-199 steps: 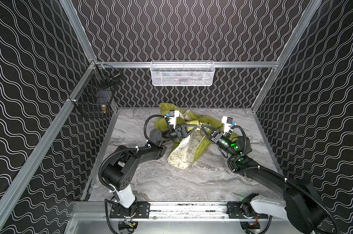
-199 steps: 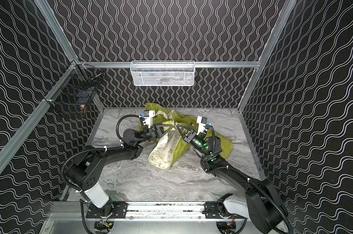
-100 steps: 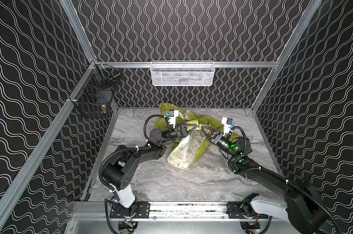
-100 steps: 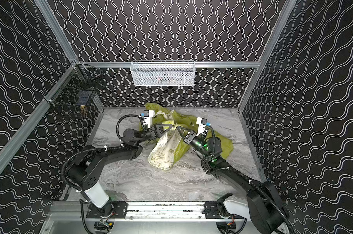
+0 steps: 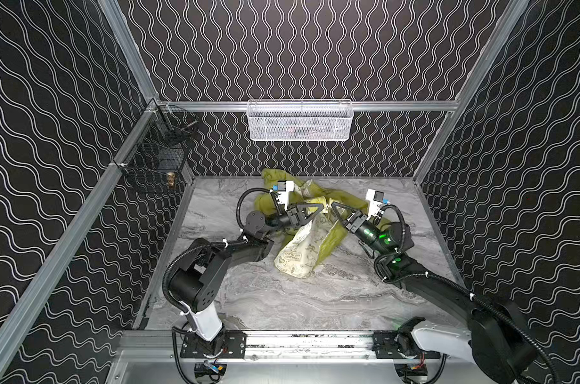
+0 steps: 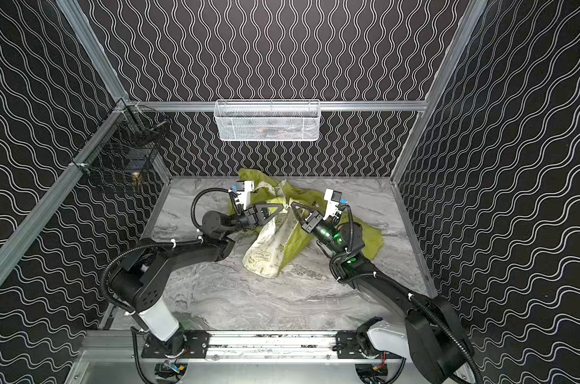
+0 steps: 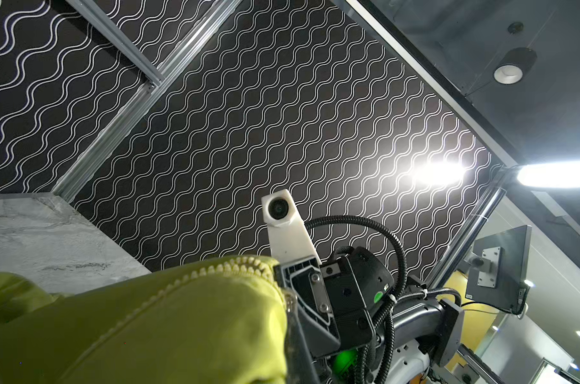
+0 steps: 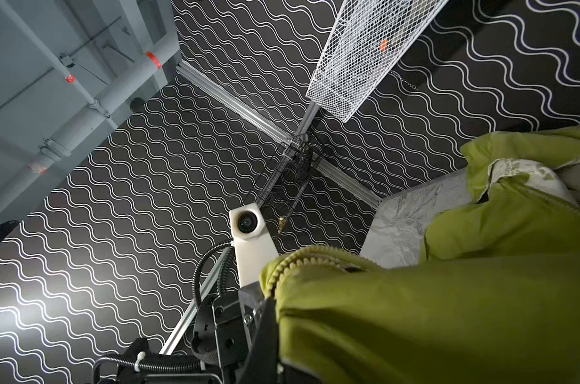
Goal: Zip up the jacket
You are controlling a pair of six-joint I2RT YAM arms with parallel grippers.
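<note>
The yellow-green jacket point(image 5: 335, 240) lies bunched at the back middle of the marble table, and its cream printed lining point(image 5: 296, 254) hangs down toward the front. In both top views my two grippers hold a raised edge of it, tip to tip above the table. My left gripper point(image 5: 321, 206) is shut on the jacket from the left. My right gripper point(image 5: 332, 204) is shut on it from the right. The left wrist view has the jacket point(image 7: 148, 325) at its lower left, with a curved row of zipper teeth point(image 7: 215, 270). The right wrist view shows the jacket point(image 8: 415, 316) and its zipper teeth point(image 8: 298, 262) at the jaws.
A white mesh basket point(image 5: 299, 120) hangs on the back wall and a black wire basket point(image 5: 158, 159) on the left wall. The marble table point(image 5: 282, 299) is bordered by patterned walls and a metal rail at the front.
</note>
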